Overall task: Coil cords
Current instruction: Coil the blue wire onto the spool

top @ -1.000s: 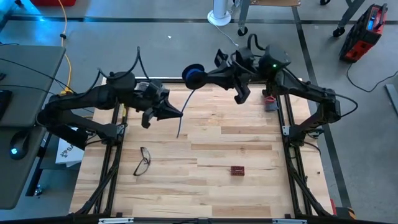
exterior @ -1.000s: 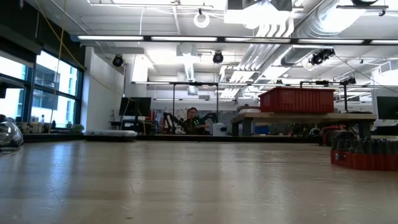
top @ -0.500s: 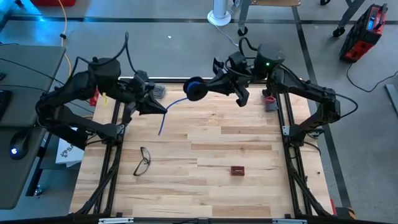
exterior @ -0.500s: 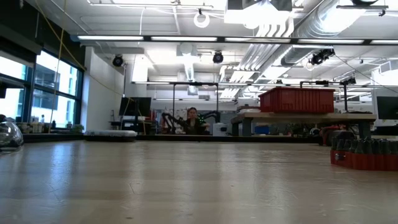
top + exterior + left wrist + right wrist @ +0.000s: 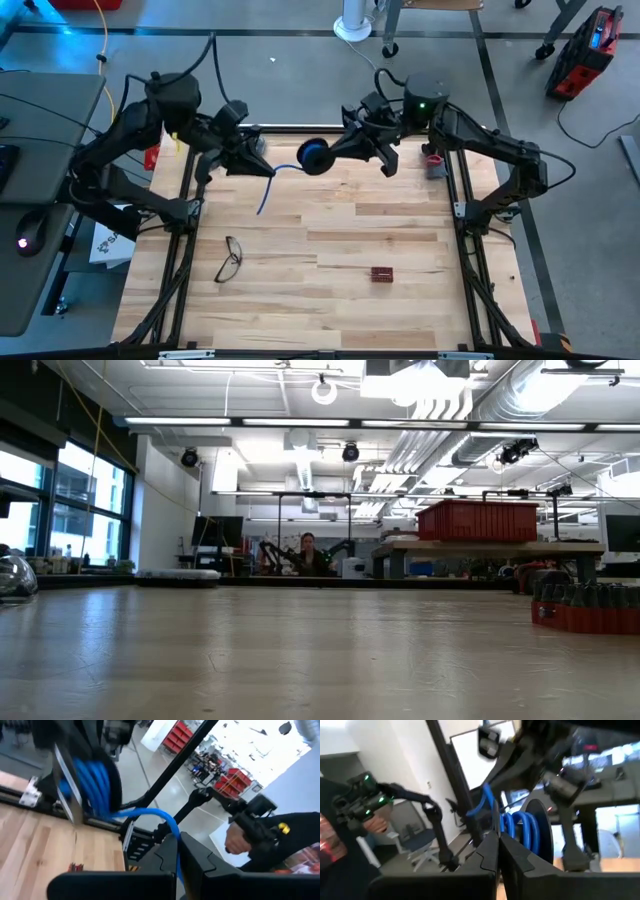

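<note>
Taking the blue coil as the landmark: it hangs above the far edge of the wooden table, between the two arms. Left of it, the left gripper has its fingers closed on the cord's loose tail, which runs from the coil to the fingertips and then droops toward the table on the near side; the left wrist view shows that tail entering between the shut fingers. Right of the coil, the right gripper is clamped on the coil itself, whose windings show near the middle of its wrist view, blurred. Well nearer than the coil, a pair of eyeglasses lies to its left and a small red block to its right. The low view shows neither gripper nor the coil. No writing is legible.
</note>
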{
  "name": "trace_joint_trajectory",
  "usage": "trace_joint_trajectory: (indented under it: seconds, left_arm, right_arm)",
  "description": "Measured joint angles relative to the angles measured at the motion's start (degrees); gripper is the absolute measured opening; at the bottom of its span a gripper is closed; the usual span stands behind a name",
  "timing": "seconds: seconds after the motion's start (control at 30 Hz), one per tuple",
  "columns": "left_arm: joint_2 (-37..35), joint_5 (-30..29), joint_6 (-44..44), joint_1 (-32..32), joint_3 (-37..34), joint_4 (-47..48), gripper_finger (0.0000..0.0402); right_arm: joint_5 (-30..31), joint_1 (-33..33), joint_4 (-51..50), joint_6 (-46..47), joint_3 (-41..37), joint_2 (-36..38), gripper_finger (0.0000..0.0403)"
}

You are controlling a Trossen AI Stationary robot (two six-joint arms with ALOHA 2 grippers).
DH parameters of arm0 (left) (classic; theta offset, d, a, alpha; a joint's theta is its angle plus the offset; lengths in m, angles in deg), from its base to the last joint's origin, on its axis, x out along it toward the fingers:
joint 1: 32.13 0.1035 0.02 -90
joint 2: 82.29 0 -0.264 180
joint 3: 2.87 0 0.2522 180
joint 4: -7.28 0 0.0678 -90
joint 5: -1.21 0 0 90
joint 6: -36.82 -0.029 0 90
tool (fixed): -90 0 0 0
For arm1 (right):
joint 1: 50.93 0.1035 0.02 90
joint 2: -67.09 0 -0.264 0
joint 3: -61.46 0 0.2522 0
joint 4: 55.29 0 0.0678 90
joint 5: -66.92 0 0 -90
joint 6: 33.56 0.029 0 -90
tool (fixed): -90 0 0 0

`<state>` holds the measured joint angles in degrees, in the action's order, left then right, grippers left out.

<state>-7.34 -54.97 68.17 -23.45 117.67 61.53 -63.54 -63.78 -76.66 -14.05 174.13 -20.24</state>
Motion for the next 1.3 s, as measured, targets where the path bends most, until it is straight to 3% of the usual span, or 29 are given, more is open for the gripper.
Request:
trace_joint_trajectory:
  seconds: [0.37,0.63,0.87,1.3]
  left_arm:
    - [7.4,10.1,0.0,5.9,7.7,-0.8,0.0]
    - [15.6,20.9,1.5,8.9,12.2,-8.6,0.0]
    - [20.4,24.1,1.5,10.6,15.1,-12.3,0.0003]
    - [22.9,22.9,-0.1,10.4,15.1,-12.2,0.0119]
  right_arm:
    - [1.3,4.8,-2.8,0.0,0.0,0.0,0.0]
    - [2.7,7.1,-2.9,0.1,0.0,0.0,0.0]
    - [5.1,8.9,-1.9,1.1,0.0,0.0,0.0]
    - [7.0,10.7,5.3,1.5,0.0,-0.1,0.0]
